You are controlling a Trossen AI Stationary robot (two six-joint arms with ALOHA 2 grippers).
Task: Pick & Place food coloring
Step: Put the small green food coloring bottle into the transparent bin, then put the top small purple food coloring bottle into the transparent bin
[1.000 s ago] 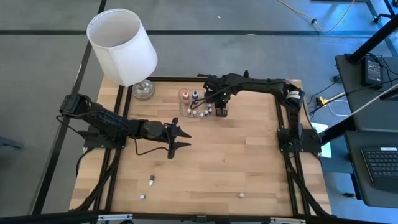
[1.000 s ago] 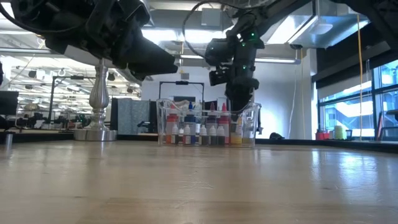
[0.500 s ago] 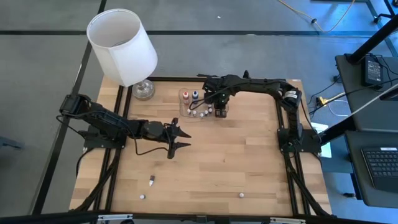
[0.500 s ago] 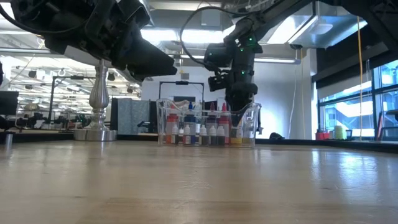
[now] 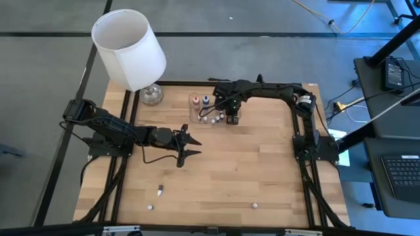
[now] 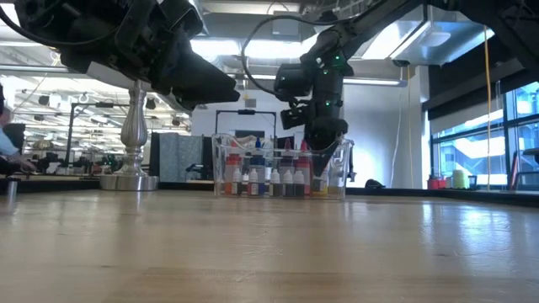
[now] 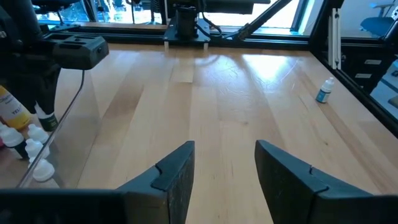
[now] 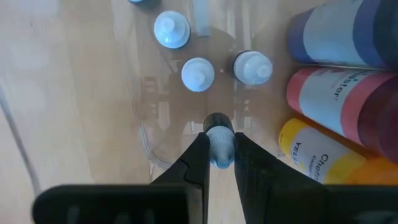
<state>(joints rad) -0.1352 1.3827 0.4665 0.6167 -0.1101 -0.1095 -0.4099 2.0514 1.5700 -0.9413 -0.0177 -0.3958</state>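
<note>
- Right gripper (image 8: 219,163), over the shallow clear plastic tray (image 5: 197,117) at the table's far side, is clamped on a tiny white-tipped food-coloring bottle (image 8: 218,146). Over the last second it has lowered slightly toward the tray.
- Judgement: the bottle is about to be set among the other small white-capped bottles (image 8: 198,74) and the larger coloured ones (image 8: 336,90).
- Left gripper (image 5: 191,145) hangs mid-table, fingers parted and empty, unmoved.
- Loose small bottles (image 5: 159,191) lie at the near edge, not yet collected.
</note>
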